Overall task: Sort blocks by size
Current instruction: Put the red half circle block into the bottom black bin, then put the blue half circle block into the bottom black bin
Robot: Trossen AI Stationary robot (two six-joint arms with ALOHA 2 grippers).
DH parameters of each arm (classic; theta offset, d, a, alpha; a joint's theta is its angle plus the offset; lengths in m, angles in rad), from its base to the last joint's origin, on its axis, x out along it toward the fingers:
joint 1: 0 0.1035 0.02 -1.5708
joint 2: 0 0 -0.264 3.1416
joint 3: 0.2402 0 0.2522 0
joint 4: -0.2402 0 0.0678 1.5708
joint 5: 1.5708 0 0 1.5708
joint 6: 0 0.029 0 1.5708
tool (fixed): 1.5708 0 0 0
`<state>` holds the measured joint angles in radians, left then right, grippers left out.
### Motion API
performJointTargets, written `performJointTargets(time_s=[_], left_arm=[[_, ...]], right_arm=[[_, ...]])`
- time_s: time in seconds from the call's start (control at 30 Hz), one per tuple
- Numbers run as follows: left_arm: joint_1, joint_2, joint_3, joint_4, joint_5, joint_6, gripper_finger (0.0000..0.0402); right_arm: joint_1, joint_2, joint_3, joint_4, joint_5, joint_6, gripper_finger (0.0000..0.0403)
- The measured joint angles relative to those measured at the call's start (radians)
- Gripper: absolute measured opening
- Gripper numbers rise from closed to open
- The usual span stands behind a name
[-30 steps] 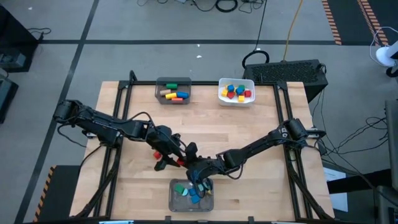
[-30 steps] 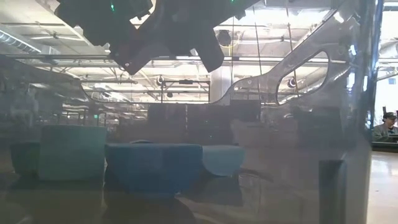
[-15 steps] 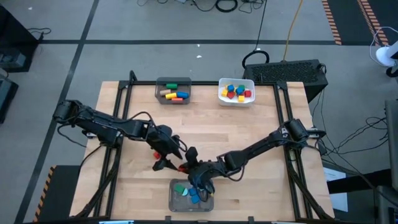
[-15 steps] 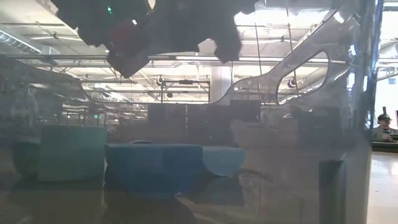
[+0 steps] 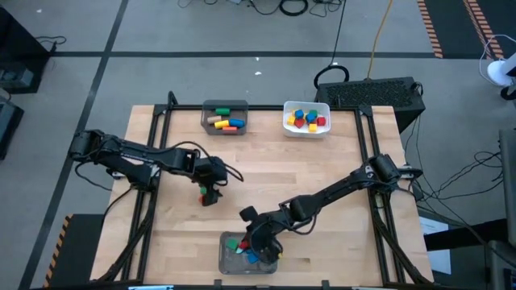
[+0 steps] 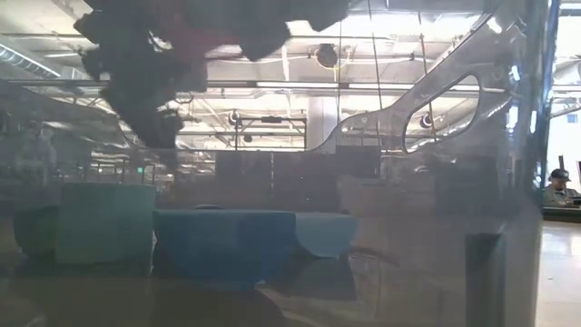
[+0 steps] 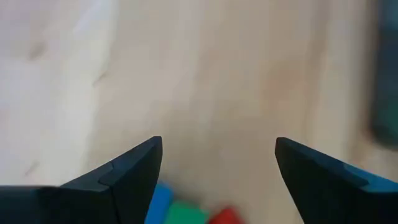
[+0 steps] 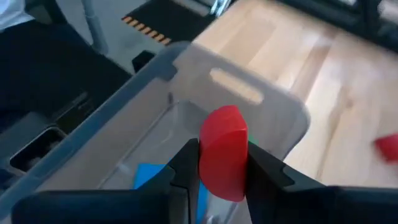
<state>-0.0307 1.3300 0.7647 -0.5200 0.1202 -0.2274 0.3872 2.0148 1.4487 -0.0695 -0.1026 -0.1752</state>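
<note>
Jaws of right gripper (image 8: 221,163) pinch red block (image 8: 222,152) — left gripper (image 7: 217,165) wide.

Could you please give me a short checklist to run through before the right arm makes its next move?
1. Right pincer shut on the red block: ok.
2. Right pincer above the near grey bin: ok.
3. Left pincer open and empty: ok.
4. Left pincer away from the near bin, over the table: ok.
5. Space in the bin beside the blue blocks: ok.

Pale wood table (image 5: 322,169); seemingly translucent plastic bin (image 8: 261,102).
</note>
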Motion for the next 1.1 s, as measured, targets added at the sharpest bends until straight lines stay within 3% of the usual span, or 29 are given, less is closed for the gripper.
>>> performJointTargets(time_s=[0.13, 0.33, 0.7, 0.9, 1.1], left_arm=[[0.0, 0.0, -0.012, -0.075, -0.105, -0.1, 0.0313], [0.0, 0.001, -0.063, -0.069, -0.113, -0.202, 0.0313], [0.0, 0.001, -0.078, -0.09, -0.3, -0.32, 0.0313], [-0.016, 0.01, -0.085, -0.153, -0.313, -0.448, 0.0313], [-0.048, 0.032, -0.118, -0.092, -0.313, -0.532, 0.0313]], right_arm=[[-0.001, 0.0, 0.022, -0.088, -0.009, 0.067, 0.008], [-0.001, 0.0, 0.024, -0.167, -0.008, 0.164, 0.0096], [-0.001, 0.0, 0.024, -0.168, -0.003, 0.217, 0.0168], [-0.004, 0.0, 0.024, -0.169, -0.001, 0.25, 0.0201], [-0.007, 0.001, 0.024, -0.169, -0.001, 0.249, 0.021]])
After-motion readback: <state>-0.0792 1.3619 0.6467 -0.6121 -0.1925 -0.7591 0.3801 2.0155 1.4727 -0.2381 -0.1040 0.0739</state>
